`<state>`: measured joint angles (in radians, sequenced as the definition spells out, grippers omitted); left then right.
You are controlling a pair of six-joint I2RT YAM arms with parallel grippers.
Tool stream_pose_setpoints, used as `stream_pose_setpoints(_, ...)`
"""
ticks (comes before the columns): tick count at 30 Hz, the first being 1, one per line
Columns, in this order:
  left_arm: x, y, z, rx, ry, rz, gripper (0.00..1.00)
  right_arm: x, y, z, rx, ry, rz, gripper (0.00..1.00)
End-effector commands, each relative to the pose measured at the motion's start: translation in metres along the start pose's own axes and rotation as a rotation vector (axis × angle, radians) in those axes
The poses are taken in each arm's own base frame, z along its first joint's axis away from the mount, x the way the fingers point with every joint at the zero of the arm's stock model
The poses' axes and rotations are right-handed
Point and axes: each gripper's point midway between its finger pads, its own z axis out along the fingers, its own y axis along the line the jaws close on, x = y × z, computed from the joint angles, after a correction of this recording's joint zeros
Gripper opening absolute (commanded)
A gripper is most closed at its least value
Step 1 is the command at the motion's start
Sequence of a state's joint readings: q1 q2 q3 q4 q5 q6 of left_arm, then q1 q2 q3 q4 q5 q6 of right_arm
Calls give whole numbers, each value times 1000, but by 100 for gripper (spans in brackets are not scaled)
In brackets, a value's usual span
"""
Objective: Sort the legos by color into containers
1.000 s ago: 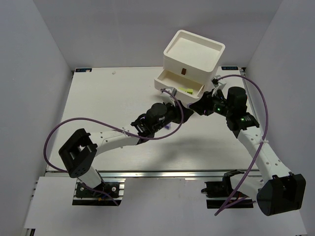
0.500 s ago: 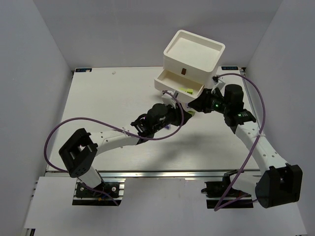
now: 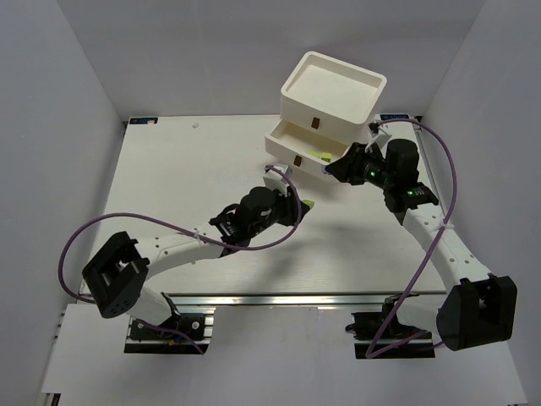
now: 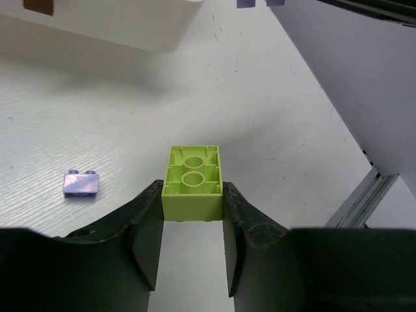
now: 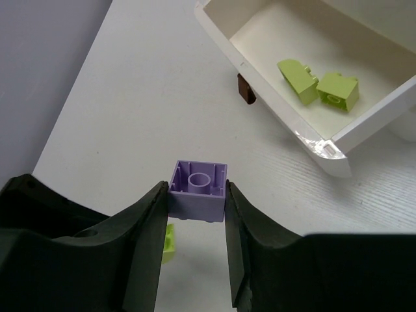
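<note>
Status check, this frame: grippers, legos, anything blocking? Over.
Left gripper shut on lime brick. Right gripper shut on purple brick, near open drawer holding two lime bricks. Loose purple brick on table, nothing blocking.

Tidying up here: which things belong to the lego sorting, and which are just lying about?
Job: lime brick in left gripper, purple brick in right gripper, loose purple brick, open drawer.
Not part: purple cables, aluminium rail.

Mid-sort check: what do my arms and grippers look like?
The left arm and right arm have white links with black joint housings. A looping purple cable trails each. Left gripper and right gripper have curved black fingers. Green lights glow on the right arm.
</note>
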<state>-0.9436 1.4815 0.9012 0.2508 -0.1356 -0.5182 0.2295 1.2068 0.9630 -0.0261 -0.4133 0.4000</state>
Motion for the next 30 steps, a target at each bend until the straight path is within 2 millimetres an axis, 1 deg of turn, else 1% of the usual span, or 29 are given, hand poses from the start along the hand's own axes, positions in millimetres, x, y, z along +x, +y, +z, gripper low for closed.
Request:
stream_pose_setpoints(1, -22, 6, -20, -36, -65, 37, 0, -33, 2, -2, 13, -109, -103, 0)
stream_pose_setpoints(2, -22, 9, -21, -51, -65, 42, 0, -32, 1, -2, 17, -110, -114, 0)
stream_pose_setpoints(3, -26, 14, -23, -67, -74, 46, 0, -32, 0, -4, 20, -115, -120, 0)
stream_pose_setpoints(5, -29, 16, -26, -81, -77, 60, 0, -27, -2, -5, 28, -110, -132, 0)
stream_pose_setpoints(6, -28, 18, -26, -87, -73, 65, 0, -28, -2, -8, 31, -118, -140, 0)
stream_pose_setpoints(7, -30, 18, -27, -88, -75, 73, 0, -24, -4, -9, 37, -113, -142, 0)
stream_pose_setpoints(10, -30, 19, -30, -94, -61, 107, 0, -22, -5, -16, 44, -116, -181, 0)
stream_pose_setpoints(11, -26, 21, -32, -99, -39, 126, 0, -18, -9, -19, 51, -110, -189, 0)
stream_pose_setpoints(13, -29, 20, -34, -92, -22, 181, 0, -12, -7, -26, 37, -98, -238, 0)
stream_pose_setpoints(14, -24, 22, -35, -98, 7, 206, 0, -7, -11, -28, 36, -87, -253, 0)
stream_pose_setpoints(15, -25, 22, -38, -91, 14, 243, 0, 5, -7, -32, 2, -42, -289, 0)
stream_pose_setpoints(17, -27, 20, -41, -79, 22, 281, 0, 19, -9, -36, -30, 4, -323, 0)
stream_pose_setpoints(18, -32, 17, -45, -63, 11, 309, 0, 23, -7, -37, -56, 22, -338, 0)
stream_pose_setpoints(19, -35, 16, -47, -57, 6, 322, 0, 34, -10, -38, -65, 61, -343, 0)
stream_pose_setpoints(20, -34, 18, -49, -58, 6, 334, 0, 38, -13, -38, -72, 78, -373, 0)
stream_pose_setpoints(22, -41, 17, -55, -49, -24, 366, 0, 45, -19, -37, -89, 102, -386, 0)
stream_pose_setpoints(23, -38, 19, -57, -53, -19, 376, 0, 44, -20, -36, -90, 102, -393, 0)
stream_pose_setpoints(25, -42, 17, -63, -44, -25, 386, 0, 33, -25, -30, -72, 109, -423, 0)
stream_pose_setpoints(26, -42, 18, -66, -48, -10, 394, 0, 11, -26, -24, -45, 97, -449, 0)
stream_pose_setpoints(27, -43, 17, -69, -44, -12, 394, 0, 1, -27, -22, -33, 106, -459, 0)
stream_pose_setpoints(28, -46, 13, -76, -36, -22, 399, 0, 4, -31, -22, -20, 163, -461, 0)
stream_pose_setpoints(29, -49, 13, -79, -39, -33, 401, 0, 5, -44, -13, 10, 211, -447, 0)
stream_pose_setpoints(30, -48, 11, -83, -32, -37, 409, 0, -20, -37, -11, 16, 191, -484, 0)
